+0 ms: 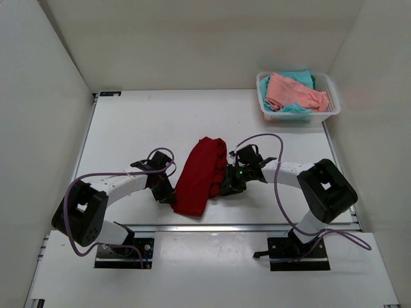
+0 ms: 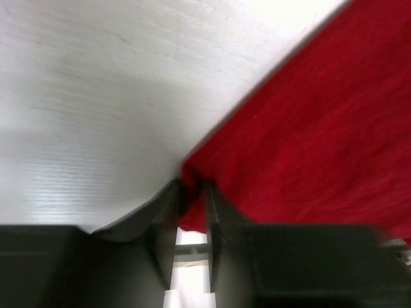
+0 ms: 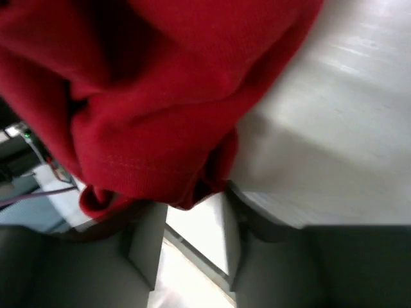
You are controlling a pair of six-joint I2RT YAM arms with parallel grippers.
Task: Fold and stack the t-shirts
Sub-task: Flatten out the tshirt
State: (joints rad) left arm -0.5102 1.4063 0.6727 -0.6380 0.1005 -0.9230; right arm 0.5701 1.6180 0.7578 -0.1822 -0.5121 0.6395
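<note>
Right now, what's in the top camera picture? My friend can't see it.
A dark red cloth t-shirt lies bunched on the white table between the left end effector and right end effector. A white mesh plastic basket at the far right holds a salmon pink t-shirt and a teal t-shirt.

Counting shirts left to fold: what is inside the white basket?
A salmon pink shirt lies crumpled on top of a teal shirt in the basket. Anything beneath them is covered.
</note>
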